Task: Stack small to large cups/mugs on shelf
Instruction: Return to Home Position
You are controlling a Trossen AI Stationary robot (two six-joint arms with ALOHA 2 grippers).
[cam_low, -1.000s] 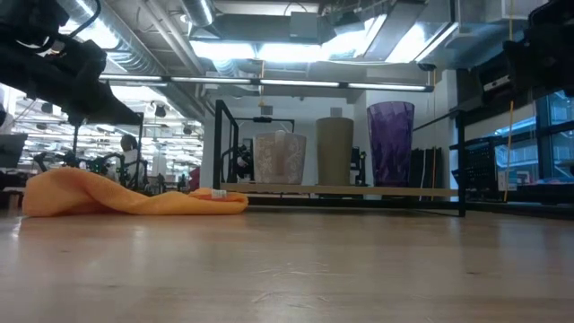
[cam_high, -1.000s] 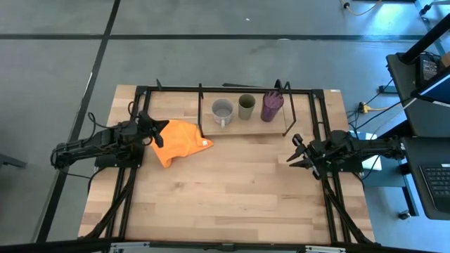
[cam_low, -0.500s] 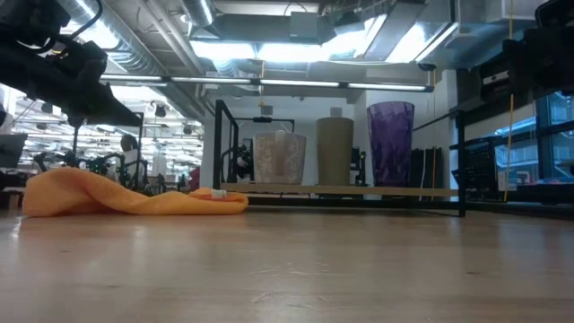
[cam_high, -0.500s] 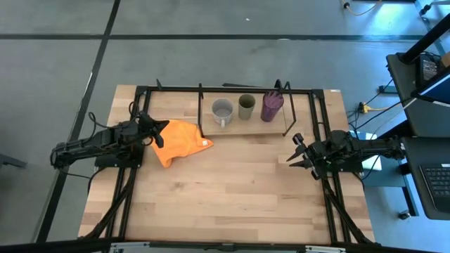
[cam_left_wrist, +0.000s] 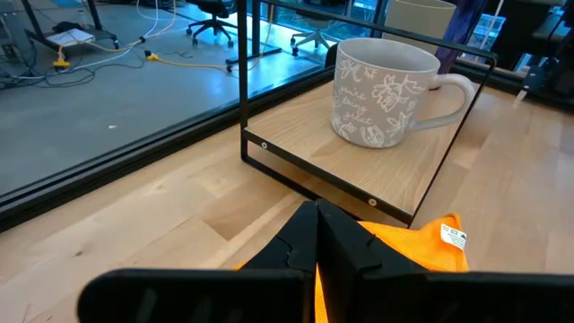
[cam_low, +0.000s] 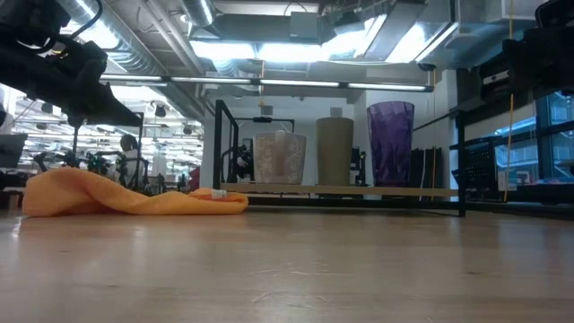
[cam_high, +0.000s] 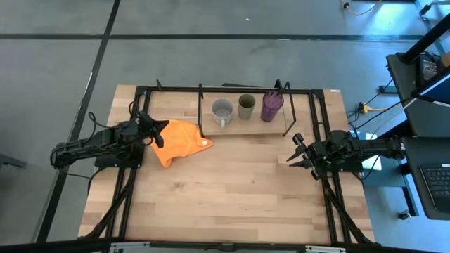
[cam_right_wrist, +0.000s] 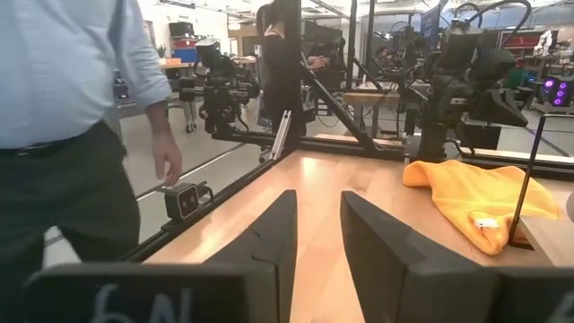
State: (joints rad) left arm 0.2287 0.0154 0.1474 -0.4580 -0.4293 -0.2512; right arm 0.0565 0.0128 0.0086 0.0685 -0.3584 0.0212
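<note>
The light-wood shelf (cam_high: pixel 242 128) with black wire frames stands at the table's far middle. On it, in a row from left to right, stand the grey mug (cam_high: pixel 223 111), the olive-green cup (cam_high: pixel 246 105) and the purple ribbed cup (cam_high: pixel 271 105), each on its base. The low view shows them side by side: the mug (cam_low: pixel 279 159), the olive cup (cam_low: pixel 334 151) and the purple cup (cam_low: pixel 391 143). My left gripper (cam_high: pixel 162 128) is shut and hangs above the left edge of an orange cloth (cam_high: pixel 181 141), pointing toward the mug (cam_left_wrist: pixel 381 91). My right gripper (cam_high: pixel 294 149) is open and empty, right of the shelf's near right corner.
The orange cloth lies crumpled on the table left of the shelf (cam_low: pixel 126 196). A black frame (cam_high: pixel 225 89) runs along the table's far and side edges. Bare tabletop (cam_high: pixel 232 190) lies between the shelf and the near edge. A person (cam_right_wrist: pixel 63 117) stands beyond the table's near edge.
</note>
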